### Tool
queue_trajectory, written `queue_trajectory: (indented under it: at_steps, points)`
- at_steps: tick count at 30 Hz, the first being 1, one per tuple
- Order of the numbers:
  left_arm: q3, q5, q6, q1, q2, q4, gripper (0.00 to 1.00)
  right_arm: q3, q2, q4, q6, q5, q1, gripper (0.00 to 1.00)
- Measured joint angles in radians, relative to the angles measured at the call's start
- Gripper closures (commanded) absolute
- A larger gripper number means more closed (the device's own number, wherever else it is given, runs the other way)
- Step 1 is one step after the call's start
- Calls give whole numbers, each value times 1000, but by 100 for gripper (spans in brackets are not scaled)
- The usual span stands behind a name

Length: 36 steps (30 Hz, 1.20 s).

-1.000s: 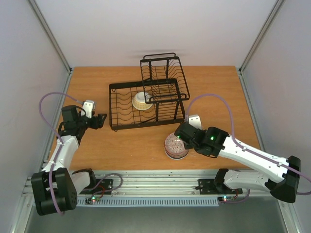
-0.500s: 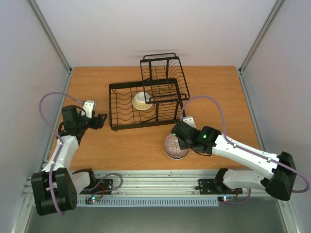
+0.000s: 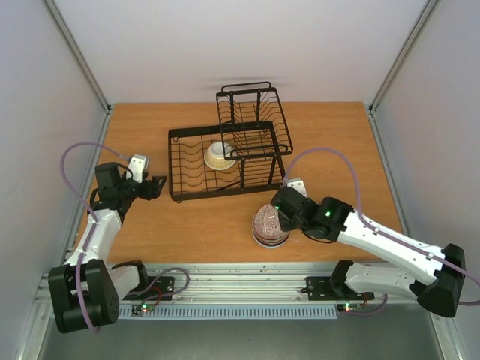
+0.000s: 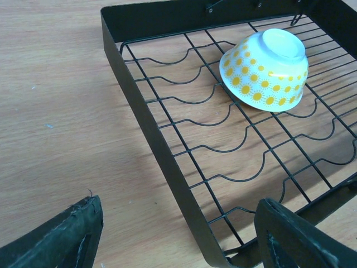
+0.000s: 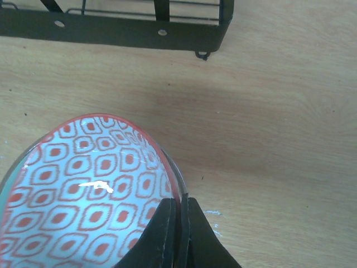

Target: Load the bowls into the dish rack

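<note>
A bowl with a red diamond pattern and red rim (image 3: 266, 221) sits on top of a stack of bowls near the table's front. My right gripper (image 3: 280, 217) is shut on its right rim. In the right wrist view the fingers (image 5: 179, 215) pinch the rim of this bowl (image 5: 83, 184), one inside and one outside. A white bowl with yellow flowers (image 3: 220, 156) lies upside down in the lower basket of the black wire dish rack (image 3: 174, 161). It also shows in the left wrist view (image 4: 265, 70). My left gripper (image 3: 157, 187) is open and empty at the rack's near left corner (image 4: 150, 123).
The rack's smaller raised basket (image 3: 251, 112) stands at the back right of the lower one. The rack's front bar (image 5: 111, 30) is just beyond the stack. Side walls enclose the wooden table (image 3: 337, 150).
My right gripper shifted slightly left and back at the bowl's rim, nudging the top bowl a little to the left. The left arm has not moved.
</note>
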Motion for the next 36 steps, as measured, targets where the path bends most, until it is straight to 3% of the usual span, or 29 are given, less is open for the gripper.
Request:
queue_trajectory:
  at_steps: [7,13,27,36]
  points:
    - [0,31,2,0,0,-10,24,67,-70,-47,-47,3,0,99]
    - [1,88,6,0,0,-42,24,154,-39,-39,-110,-9,0,99]
    - [116,405,115,1,97,-298,29,421,399,141,-280,-94,75,99]
    - [196,526,285,-49,140,-538,29,548,538,169,-325,-126,76,99]
